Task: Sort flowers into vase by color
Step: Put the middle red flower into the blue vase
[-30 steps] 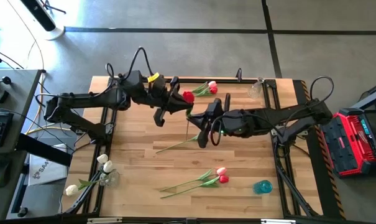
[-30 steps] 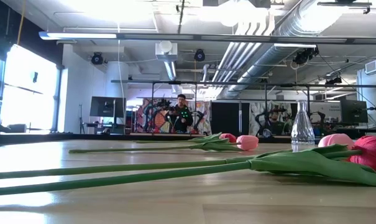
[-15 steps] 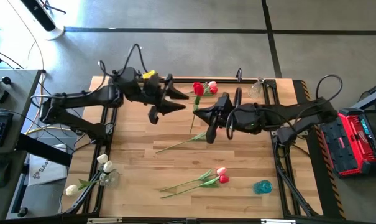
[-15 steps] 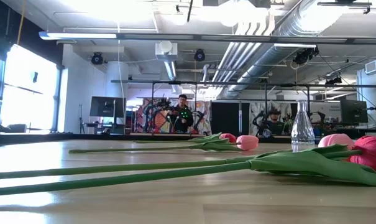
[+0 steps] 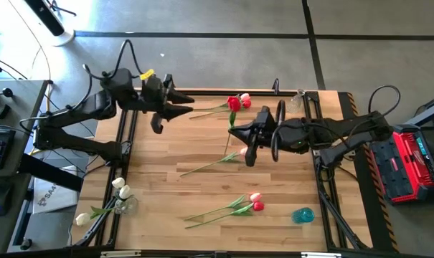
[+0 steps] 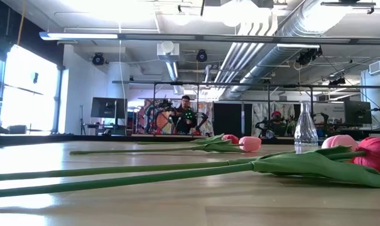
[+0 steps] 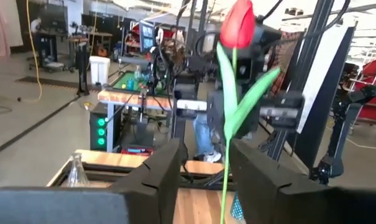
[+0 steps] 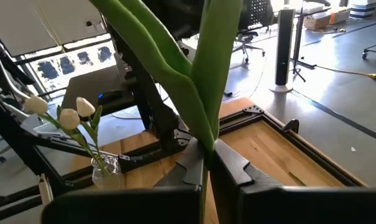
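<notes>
Wooden table (image 5: 166, 154) first, wide under me, both my arms over its far half. My left gripper (image 5: 182, 112) hangs near the far-left edge, fingers spread, nothing between them. My right gripper (image 5: 236, 131) is out near the middle, pinched tight on the green stem of a red tulip (image 5: 234, 102). Its head stands up above my fingers, and from my left wrist I see it upright, straight ahead through my open fingers.

Now the containers. A clear vase (image 5: 125, 205) at the near-left corner has three cream-white tulips (image 5: 120, 188) in it. One of them leans out over the table edge. A second clear vase (image 5: 295, 102) stands at the far-right corner. A small blue vase (image 5: 303, 214) sits at the near right.

Loose flowers next. A pink tulip (image 5: 245, 101) lies flat on the far side, near the red head I'm holding. Another pink tulip (image 5: 241, 152) lies mid-table, just beside my right gripper. A pink and red pair (image 5: 256, 202) lies side by side toward the near edge.
</notes>
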`<move>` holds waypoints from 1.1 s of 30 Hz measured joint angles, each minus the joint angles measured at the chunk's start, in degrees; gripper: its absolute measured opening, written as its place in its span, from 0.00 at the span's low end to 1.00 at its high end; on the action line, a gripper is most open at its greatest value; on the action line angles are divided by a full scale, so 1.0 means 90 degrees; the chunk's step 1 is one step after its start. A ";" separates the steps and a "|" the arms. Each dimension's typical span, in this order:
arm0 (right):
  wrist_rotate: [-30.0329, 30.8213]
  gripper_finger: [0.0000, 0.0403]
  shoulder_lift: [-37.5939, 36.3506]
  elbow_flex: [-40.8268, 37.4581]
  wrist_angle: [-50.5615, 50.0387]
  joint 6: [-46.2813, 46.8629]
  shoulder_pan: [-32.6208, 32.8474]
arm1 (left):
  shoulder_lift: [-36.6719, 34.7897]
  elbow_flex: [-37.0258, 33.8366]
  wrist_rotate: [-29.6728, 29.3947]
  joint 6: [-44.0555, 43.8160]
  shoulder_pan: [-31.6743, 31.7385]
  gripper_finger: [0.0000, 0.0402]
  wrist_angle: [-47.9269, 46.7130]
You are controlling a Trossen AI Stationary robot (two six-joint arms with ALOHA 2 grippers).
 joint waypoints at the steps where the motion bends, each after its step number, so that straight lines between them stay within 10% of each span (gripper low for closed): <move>1: 0.0000 0.00 -0.0035 0.0000 -0.0006 0.0000 0.0000 | 0.0007 0.0000 -0.0001 0.0000 0.0004 0.28 -0.0025; 11: -0.0016 0.00 -0.0285 0.0000 -0.0179 0.0044 0.0046 | 0.0026 -0.0002 0.0026 0.0264 -0.0001 0.02 -0.0029; 33: -0.0039 0.00 -0.0781 0.0000 -0.0566 0.0038 0.0299 | 0.0055 -0.0002 0.0029 0.0495 -0.0001 0.03 -0.0036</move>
